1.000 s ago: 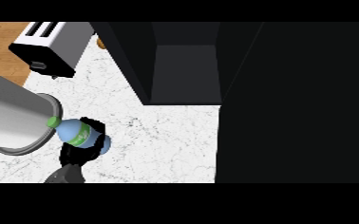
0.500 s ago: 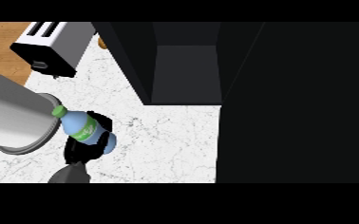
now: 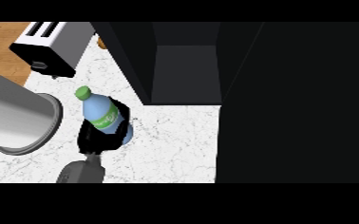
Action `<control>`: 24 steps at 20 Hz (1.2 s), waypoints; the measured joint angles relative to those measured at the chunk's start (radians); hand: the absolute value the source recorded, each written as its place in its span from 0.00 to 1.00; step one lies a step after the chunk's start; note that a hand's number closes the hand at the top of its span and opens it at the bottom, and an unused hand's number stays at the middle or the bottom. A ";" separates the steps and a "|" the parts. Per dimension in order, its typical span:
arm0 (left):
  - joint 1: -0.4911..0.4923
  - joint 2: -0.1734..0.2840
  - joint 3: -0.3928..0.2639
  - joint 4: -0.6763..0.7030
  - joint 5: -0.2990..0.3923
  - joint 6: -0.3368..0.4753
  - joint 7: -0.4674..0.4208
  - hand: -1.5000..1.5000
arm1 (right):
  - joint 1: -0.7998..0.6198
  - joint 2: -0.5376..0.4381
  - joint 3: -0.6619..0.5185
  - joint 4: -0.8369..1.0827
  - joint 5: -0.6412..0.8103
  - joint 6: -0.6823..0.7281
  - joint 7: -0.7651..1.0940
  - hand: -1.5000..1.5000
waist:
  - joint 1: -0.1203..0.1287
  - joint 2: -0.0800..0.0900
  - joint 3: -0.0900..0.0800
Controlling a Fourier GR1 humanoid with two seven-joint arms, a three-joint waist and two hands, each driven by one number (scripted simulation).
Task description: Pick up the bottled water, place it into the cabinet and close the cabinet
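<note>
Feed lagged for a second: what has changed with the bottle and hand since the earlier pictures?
The hand kept its hold on the bottled water and carried it up the view, toward the open cabinet; the bottle, green cap still in view, now points less to the left and more upward in the view. The toaster, the grey pot and the cabinet stayed put.

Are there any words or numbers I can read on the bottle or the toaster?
Nothing can be read.
Bottled water, held in the hand: its green label bears a pale round mark, too blurred to read.
Toaster: no words or numbers show.
Cabinet and metal pot: no text shows.
</note>
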 measured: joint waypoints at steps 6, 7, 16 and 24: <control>-0.101 -0.008 -0.119 -0.073 -0.011 0.202 0.042 1.00 | -0.010 0.005 0.014 0.001 0.001 -0.014 0.009 0.00 | -0.005 0.001 0.000; -0.133 -0.008 -0.134 -0.069 -0.013 0.240 0.050 1.00 | -0.009 -0.001 0.007 -0.011 -0.016 -0.011 0.015 0.00 | -0.006 0.001 0.000; -0.378 -0.010 -0.267 0.037 -0.041 0.506 0.057 1.00 | -0.044 -0.013 -0.016 0.018 -0.037 -0.013 0.021 0.00 | -0.013 0.003 0.000; -0.640 -0.010 -0.265 0.295 -0.077 0.615 0.019 1.00 | -0.043 0.004 0.026 0.028 -0.010 -0.023 0.005 0.00 | -0.023 0.005 0.000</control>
